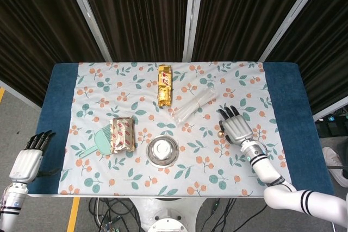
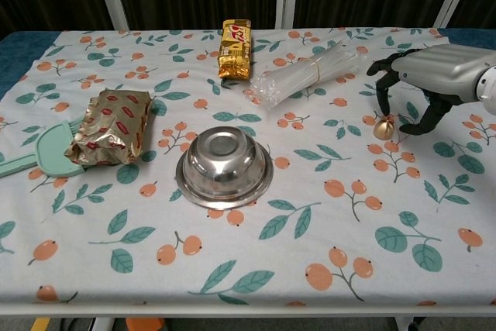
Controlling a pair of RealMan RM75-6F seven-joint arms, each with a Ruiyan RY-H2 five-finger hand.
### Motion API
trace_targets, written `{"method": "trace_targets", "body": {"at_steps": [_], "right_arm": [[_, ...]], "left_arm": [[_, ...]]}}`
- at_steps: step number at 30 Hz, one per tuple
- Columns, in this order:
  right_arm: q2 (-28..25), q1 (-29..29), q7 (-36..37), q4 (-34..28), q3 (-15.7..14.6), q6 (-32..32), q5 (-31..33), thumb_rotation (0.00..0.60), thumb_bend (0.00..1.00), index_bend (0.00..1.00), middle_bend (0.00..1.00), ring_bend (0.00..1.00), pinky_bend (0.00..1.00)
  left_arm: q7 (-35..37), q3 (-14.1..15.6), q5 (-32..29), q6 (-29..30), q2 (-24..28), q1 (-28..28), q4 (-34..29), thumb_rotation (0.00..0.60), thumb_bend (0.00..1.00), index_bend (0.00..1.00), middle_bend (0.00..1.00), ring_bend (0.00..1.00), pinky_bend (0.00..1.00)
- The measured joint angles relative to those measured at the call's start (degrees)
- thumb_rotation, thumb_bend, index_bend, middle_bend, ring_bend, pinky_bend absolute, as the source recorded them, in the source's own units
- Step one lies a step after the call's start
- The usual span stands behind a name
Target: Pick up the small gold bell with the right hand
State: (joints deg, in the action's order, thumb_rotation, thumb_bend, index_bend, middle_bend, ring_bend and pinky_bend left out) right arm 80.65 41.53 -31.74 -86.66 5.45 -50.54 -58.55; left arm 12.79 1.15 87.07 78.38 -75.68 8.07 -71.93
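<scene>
The small gold bell point(image 2: 383, 128) stands upright on the flowered cloth at the table's right side; in the head view the bell point(image 1: 220, 132) shows just left of my right hand point(image 1: 235, 126). My right hand point(image 2: 425, 81) arches over it, low, with its fingers spread and curved. One fingertip point(image 2: 380, 108) reaches down to the bell's top, and the thumb point(image 2: 422, 124) stands apart to the right, so nothing pinches the bell. My left hand point(image 1: 31, 156) hangs off the table's front left corner, fingers straight and holding nothing.
A steel bowl point(image 2: 223, 165) lies upside down mid-table. Behind it are a bundle of clear straws point(image 2: 306, 74) and a gold snack pack point(image 2: 235, 48). A crumpled foil packet point(image 2: 110, 125) and a mint-green brush point(image 2: 35, 154) lie at the left.
</scene>
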Motion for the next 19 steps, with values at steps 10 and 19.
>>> {"method": "trace_targets", "body": {"at_steps": [10, 19], "right_arm": [[-3.32, -2.94, 3.02, -4.08, -0.19, -6.73, -3.91, 0.6, 0.08, 0.0, 0.0, 0.0, 0.0], [-7.62, -16.12, 14.26, -4.89, -4.32, -25.84, -14.79, 0.6, 0.07, 0.0, 0.0, 0.0, 0.0]], "left_arm": [[-0.06, -0.17, 0.11, 0.53, 0.21, -0.08, -0.31, 0.6, 0.02, 0.05, 0.02, 0.0, 0.07], [-0.6, -0.81, 0.78, 2.6, 0.51, -0.16, -0.89, 0.6, 0.02, 0.05, 0.02, 0.0, 0.07]]}}
